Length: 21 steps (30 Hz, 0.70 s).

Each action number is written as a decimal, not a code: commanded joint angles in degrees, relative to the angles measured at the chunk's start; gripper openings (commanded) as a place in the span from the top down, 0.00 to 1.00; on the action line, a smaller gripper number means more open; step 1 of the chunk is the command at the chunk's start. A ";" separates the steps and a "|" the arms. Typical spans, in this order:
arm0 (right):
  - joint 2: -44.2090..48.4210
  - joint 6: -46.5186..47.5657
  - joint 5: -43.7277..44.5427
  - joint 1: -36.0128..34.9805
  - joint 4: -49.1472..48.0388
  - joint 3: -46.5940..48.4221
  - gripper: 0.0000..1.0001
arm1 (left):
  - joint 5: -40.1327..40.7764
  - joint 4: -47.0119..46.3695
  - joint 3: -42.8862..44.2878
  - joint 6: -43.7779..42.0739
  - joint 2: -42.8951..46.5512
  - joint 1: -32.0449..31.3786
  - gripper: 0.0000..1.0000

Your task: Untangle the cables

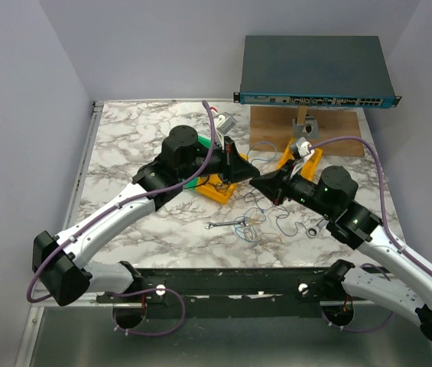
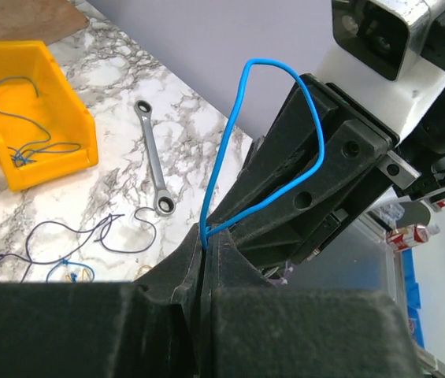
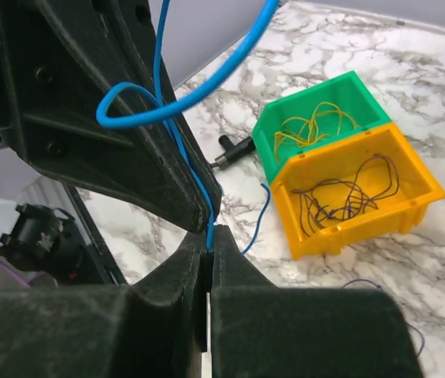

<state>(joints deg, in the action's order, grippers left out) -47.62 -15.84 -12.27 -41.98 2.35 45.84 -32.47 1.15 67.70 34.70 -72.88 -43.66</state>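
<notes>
Left wrist view: left hand clamped on thin blue curly wire; right hand pinches the same wire over the white marble-patterned surface.

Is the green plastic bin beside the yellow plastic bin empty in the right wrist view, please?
No, a loose bundle of thin yellow wires lies inside the green plastic bin.

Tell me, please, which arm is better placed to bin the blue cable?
Right, probably: left pincer and right pincer pinch the cable, but the blue-cable bin sits by the right arm.
</notes>
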 commanded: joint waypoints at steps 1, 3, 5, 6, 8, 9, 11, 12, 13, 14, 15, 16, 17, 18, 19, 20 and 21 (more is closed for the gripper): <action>0.02 -1.89 3.54 -0.03 -1.26 0.69 0.99 | 2.15 -0.88 0.76 1.35 0.18 -0.46 0.99; 0.43 -3.50 7.24 -0.03 -0.47 0.19 0.99 | 3.45 -0.88 0.02 2.54 0.80 -0.31 0.73; 0.31 -5.74 12.77 -0.02 2.13 0.00 0.99 | 4.84 -1.92 -1.43 3.37 1.94 0.30 0.50; -0.08 -6.33 15.92 -0.03 4.01 0.11 0.99 | 5.02 -2.85 -2.53 3.67 2.79 0.73 0.42; -0.97 -7.86 21.12 -0.02 8.85 0.18 0.99 | 5.22 -3.50 -4.36 4.05 4.41 1.97 0.29; -1.37 -9.25 23.98 0.02 11.25 0.09 0.99 | 5.30 -3.46 -5.08 4.06 5.27 2.58 0.27; -1.66 -11.37 29.49 0.10 14.40 -0.99 0.99 | 5.22 -2.70 -6.61 4.06 6.67 4.30 0.22; -1.83 -12.16 31.69 0.11 15.45 -1.44 0.99 | 5.13 -2.38 -7.49 4.06 7.29 5.19 0.21; -2.17 -12.89 32.83 0.16 16.10 -1.90 0.99 | 5.13 -2.44 -8.40 4.06 8.14 5.89 0.21; -2.80 -13.28 33.32 0.22 16.57 -2.11 0.99 | 5.11 -2.55 -9.61 4.11 8.78 6.70 0.21; -3.95 -13.88 33.35 0.56 17.06 -2.07 0.99 | 5.21 -2.72 -10.50 4.06 9.58 7.19 0.21; -5.55 -14.79 33.33 1.11 17.98 -1.71 0.99 | 5.29 -2.73 -11.39 3.99 10.14 7.48 0.21; -7.51 -15.56 32.38 2.00 18.53 -1.19 0.99 | 5.38 -2.56 -12.00 3.70 10.74 7.66 0.21; -9.43 -15.92 30.56 3.20 18.65 -0.58 0.99 | 5.48 -2.20 -12.27 3.30 11.17 7.66 0.21; -10.96 -16.25 28.02 4.80 18.66 -0.03 0.99 | 5.65 -1.66 -12.54 2.90 11.47 7.67 0.21; -12.68 -16.49 25.77 6.38 18.51 0.57 0.99 | 5.64 -1.25 -12.71 2.47 11.80 7.63 0.21; -13.90 -16.60 23.52 8.49 18.21 1.22 0.99 | 5.74 -1.24 -13.06 2.16 12.08 7.68 0.21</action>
<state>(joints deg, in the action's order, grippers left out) -56.90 -29.58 15.27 -38.63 17.54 44.73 -27.86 -0.54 55.88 38.15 -62.76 -36.07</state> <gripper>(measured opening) 0.039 0.787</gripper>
